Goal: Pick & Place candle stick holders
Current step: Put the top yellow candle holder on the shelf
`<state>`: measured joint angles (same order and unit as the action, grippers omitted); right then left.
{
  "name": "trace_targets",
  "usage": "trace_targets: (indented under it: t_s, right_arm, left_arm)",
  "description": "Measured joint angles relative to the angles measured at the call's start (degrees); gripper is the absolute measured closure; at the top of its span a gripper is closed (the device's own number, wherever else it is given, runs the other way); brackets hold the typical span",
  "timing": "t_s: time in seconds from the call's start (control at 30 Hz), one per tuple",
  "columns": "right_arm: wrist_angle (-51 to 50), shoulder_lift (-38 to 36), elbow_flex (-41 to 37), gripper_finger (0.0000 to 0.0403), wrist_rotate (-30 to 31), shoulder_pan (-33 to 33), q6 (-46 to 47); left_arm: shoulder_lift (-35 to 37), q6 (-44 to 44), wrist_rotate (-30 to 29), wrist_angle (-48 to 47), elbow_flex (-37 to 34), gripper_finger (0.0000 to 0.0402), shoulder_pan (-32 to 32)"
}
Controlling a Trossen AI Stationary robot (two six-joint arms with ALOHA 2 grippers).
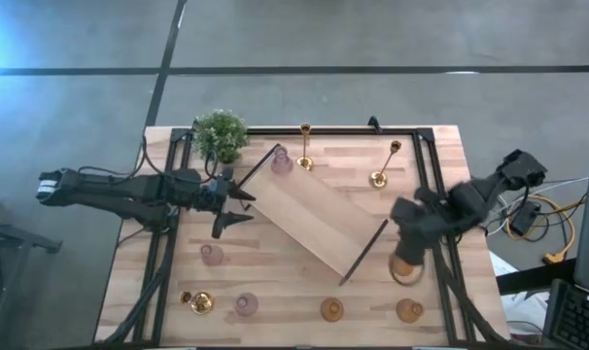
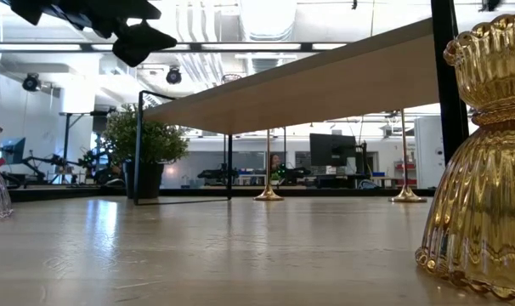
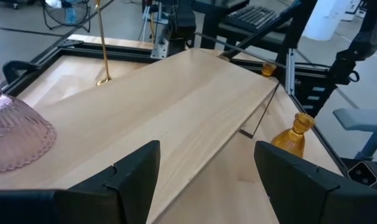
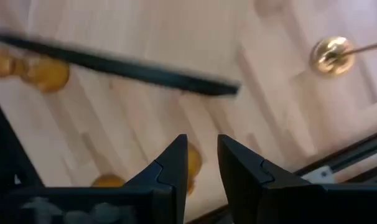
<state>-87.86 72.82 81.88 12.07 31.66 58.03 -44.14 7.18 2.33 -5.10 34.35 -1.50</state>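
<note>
A long light-wood shelf stands on black legs slantwise in the middle of the table. My left gripper [image 1: 238, 204] is open and empty at the shelf's left end [image 3: 195, 124]. A pink glass holder [image 1: 281, 160] stands at the shelf's far corner and also shows in the left wrist view [image 3: 14, 130]. My right gripper [image 1: 407, 251] hovers over an amber holder [image 1: 403, 269] that stands on the table. Its fingers are a little apart [image 4: 203, 155]. The amber holder [image 4: 195, 163] shows through the gap, mostly hidden by one finger. Two gold stemmed holders [image 1: 304, 148] [image 1: 382, 167] stand at the far side.
Near the front edge stand two pink holders [image 1: 211, 255] [image 1: 246, 304], a gold one [image 1: 199, 301] and two amber ones [image 1: 331, 309] [image 1: 409, 309]. One amber holder looms close in the low view [image 2: 487, 153]. A green potted plant [image 1: 220, 134] stands at the far left. A black frame [image 1: 440, 194] borders the table.
</note>
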Motion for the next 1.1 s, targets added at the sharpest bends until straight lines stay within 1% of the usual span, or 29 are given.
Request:
trace_targets:
  t_s: [0.17,0.3,0.37,0.53,0.6,0.67,0.87,1.1]
  right_arm:
    - [0.8,-1.3,-6.1,0.0310,1.7,5.8,12.0]
    - [0.9,-2.5,-11.7,0.0305,1.3,8.0,21.1]
    - [1.2,-2.8,-14.4,0.0303,-0.4,8.6,24.9]
    - [2.0,-3.0,-19.3,0.0297,-8.1,8.9,32.8]
    - [3.4,-3.1,-20.9,0.0294,-10.4,8.9,35.0]
    - [6.0,-3.1,-22.0,0.0291,-11.4,8.9,36.2]
    - [13.8,-3.1,-25.1,0.0284,-11.9,9.0,36.5]
    - [14.1,-3.1,-28.0,0.0282,-12.3,10.6,39.4]
  left_arm:
    - [0.0,-0.5,0.0,-0.1,0.0,0.0136,0.0]
    - [0.0,-1.7,-0.1,-0.1,0.0,0.0136,0.0]
    - [0.0,-2.8,-0.1,0.2,0.0,0.0136,0.0]
    - [0.0,-5.3,-0.1,0.6,0.0,0.0136,0.0]
    - [0.0,-5.8,-0.1,0.6,0.0,0.0136,0.0]
    - [0.0,-5.9,-0.1,0.7,0.1,0.0136,0.0]
    - [0.0,-6.3,-0.1,0.7,0.1,0.0136,0.0]
    - [0.0,-6.0,-0.1,0.8,0.1,0.0136,0.0]
